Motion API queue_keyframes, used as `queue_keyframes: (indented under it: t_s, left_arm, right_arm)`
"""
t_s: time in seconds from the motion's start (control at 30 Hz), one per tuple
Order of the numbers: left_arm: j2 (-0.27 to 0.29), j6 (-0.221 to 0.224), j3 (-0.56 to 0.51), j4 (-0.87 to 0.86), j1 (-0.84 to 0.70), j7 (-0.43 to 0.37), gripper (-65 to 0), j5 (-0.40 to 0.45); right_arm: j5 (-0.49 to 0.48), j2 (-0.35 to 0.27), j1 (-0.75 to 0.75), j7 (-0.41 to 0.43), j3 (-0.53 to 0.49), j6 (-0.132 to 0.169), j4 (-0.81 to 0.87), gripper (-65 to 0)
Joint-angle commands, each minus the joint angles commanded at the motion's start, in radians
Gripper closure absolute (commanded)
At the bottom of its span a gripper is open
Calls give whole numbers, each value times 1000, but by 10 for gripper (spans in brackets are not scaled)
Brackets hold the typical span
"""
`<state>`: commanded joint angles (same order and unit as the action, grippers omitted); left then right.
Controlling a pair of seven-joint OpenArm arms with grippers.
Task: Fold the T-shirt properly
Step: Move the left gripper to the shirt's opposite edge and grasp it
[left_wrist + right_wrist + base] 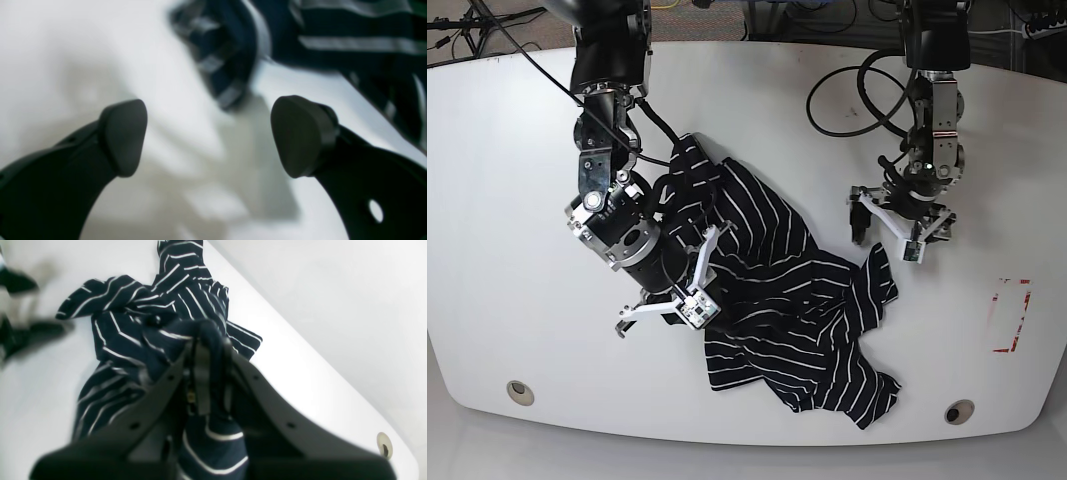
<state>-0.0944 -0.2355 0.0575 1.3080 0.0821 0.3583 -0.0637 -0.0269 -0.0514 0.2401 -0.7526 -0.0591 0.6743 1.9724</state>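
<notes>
The right hand is closed tight on a bunched fold of the T-shirt, with dark striped cloth pinched between its fingers and more of it hanging down between the two finger arms toward the wrist camera. In the base view this hand sits at the left edge of the garment, over its upper-left part.

The left hand is wide open and holds nothing; its two dark rounded pads stand well apart over bare white surface. A striped sleeve or corner of the shirt lies just beyond the gap between them, not touching either pad. In the base view this hand hovers just beside the shirt's right-hand tip.

The T-shirt lies crumpled and unfolded in the middle of the white worktop, spread diagonally from upper left to lower right, with wrinkles and overlapping flaps. Black cables loop on the worktop near the left arm. A red rectangular marking sits near the right edge, and two round fittings are set near the front edge. Beyond the far edge, more cables lie on a dark floor.
</notes>
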Motion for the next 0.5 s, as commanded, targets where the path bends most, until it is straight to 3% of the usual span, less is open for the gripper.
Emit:
queue_keyframes:
  t_s: [0.5]
  left_arm:
    - [2, 0, -2, -164, 86, -46, -557, 0]
  right_arm:
    - [0, 0, -20, 2, 0, 0, 2, -14]
